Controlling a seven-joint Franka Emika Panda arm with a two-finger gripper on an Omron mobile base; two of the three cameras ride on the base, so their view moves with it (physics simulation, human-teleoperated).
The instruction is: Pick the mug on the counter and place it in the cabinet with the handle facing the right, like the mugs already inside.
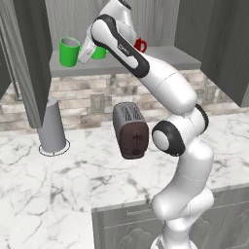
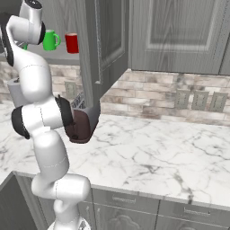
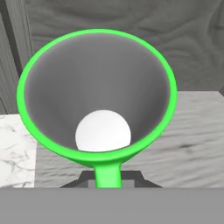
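The green mug [image 1: 68, 51] is upright at the left front of the cabinet [image 1: 160, 61] shelf, touching the board or just above it. My gripper [image 1: 81, 51] reaches in from its right and is shut on the mug by the handle [image 3: 107, 174]. The hand view looks down into the mug [image 3: 98, 94], with the handle pointing back at my gripper [image 3: 108, 180]. A twin green mug [image 2: 50, 40] and a red mug [image 2: 72, 43] stand further right on the shelf. The arm hides most of the held mug in the right base view. The marble counter [image 1: 48, 185] lies below.
A dark toaster [image 1: 130, 130] and a grey cylinder [image 1: 52, 125] stand on the counter under the cabinet. The open cabinet door [image 2: 105, 40] juts out to the right of the shelf, and another door panel [image 1: 29, 63] hangs at its left.
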